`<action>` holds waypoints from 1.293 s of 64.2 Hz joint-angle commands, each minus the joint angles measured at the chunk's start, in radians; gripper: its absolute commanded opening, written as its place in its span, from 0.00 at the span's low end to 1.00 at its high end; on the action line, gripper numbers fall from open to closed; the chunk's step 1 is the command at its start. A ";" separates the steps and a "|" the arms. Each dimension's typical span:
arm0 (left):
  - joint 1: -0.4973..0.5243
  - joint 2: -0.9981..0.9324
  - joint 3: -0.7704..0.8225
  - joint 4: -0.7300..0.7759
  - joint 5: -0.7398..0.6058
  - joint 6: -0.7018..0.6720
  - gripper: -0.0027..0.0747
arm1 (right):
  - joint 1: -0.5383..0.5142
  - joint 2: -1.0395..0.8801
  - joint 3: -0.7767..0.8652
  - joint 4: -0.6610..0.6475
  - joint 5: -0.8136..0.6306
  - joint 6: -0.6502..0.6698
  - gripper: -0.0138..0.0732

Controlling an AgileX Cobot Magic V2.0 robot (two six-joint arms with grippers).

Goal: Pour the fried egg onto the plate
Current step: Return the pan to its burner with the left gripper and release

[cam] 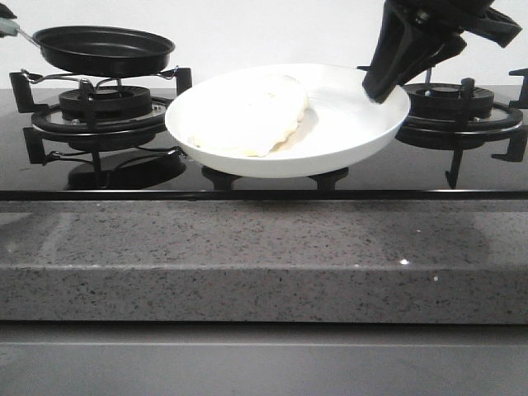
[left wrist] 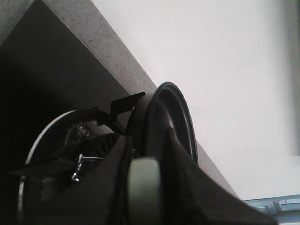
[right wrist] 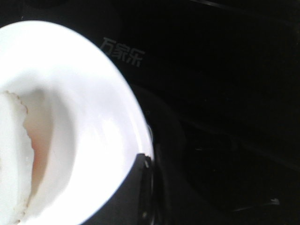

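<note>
**Egg on plate, pan down at my left**

My right hand [cam: 381, 89] grips the plate [cam: 355, 124] at its right rim, fingers clamped over the edge; in the right wrist view one dark finger [right wrist: 140, 187] sits on the rim. The plate is held w/ its left side a bit lower, above the black glass cooktop [cam: 247, 186], between the two burners. The fried egg [cam: 252, 115] lies inside the plate, on its left half, pale and folded-looking w/ a wavy edge; an orange tint shows at its edge in the right wrist view, prob. the yolk, though glare washes it out.

My left hand [left wrist: 145, 187] is closed on the pale handle [left wrist: 144, 187] of the black pan [cam: 103, 48]. In the front view the pan is down at the left burner [cam: 103, 111], tipped a little, its lower edge touching the grate, w/ the handle running off the left edge. No egg visible in it from here.

The right burner [cam: 462, 111] sits behind my right arm. The speckled grey tabletop [cam: 264, 256] runs along the front of the cooktop.
</note>
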 commanded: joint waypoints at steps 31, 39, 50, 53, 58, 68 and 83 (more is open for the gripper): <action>0.046 -0.015 -0.034 0.033 0.122 -0.007 0.66 | -0.002 -0.045 -0.025 0.036 -0.041 -0.003 0.08; 0.078 -0.047 -0.034 0.089 0.135 -0.007 0.66 | -0.002 -0.045 -0.025 0.036 -0.041 -0.003 0.08; 0.116 -0.119 -0.034 0.202 0.128 -0.024 0.66 | -0.002 -0.045 -0.025 0.036 -0.041 -0.003 0.08; 0.123 -0.149 -0.034 0.243 0.106 -0.040 0.66 | -0.002 -0.045 -0.025 0.036 -0.041 -0.003 0.08; 0.127 -0.207 -0.034 0.340 0.065 -0.071 0.66 | -0.002 -0.045 -0.025 0.036 -0.041 -0.003 0.08; 0.109 -0.329 -0.036 0.506 0.027 -0.114 0.66 | -0.002 -0.045 -0.025 0.036 -0.041 -0.003 0.08; -0.031 -0.542 -0.034 0.788 -0.005 -0.229 0.65 | -0.002 -0.045 -0.025 0.036 -0.041 -0.003 0.08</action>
